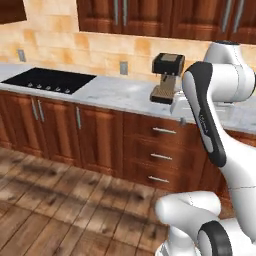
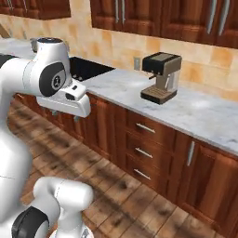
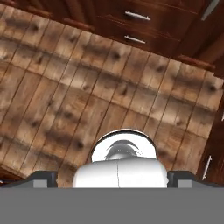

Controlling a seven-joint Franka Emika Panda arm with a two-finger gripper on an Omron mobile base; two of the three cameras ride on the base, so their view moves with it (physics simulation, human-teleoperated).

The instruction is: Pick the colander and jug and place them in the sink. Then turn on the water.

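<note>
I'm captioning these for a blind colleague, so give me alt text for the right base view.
A white robot arm rises at the left before a marble counter on dark wood cabinets, its gripper hanging open and empty above the plank floor. A brown coffee machine stands on the counter, a black stovetop behind the arm.

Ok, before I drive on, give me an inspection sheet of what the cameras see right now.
Surface: grey marble counter, mostly bare.
Job's things: nothing seen.
Clutter: coffee machine upright on the counter; black stovetop set into the counter, further left.
Grippers: gripper empty, jaws wide apart, aimed down at the wood floor, clear of the counter.
Cables: nothing seen.
Surroundings: dark wood drawers and cabinet doors below the counter, upper cabinets above, tiled wall with an outlet.
</note>
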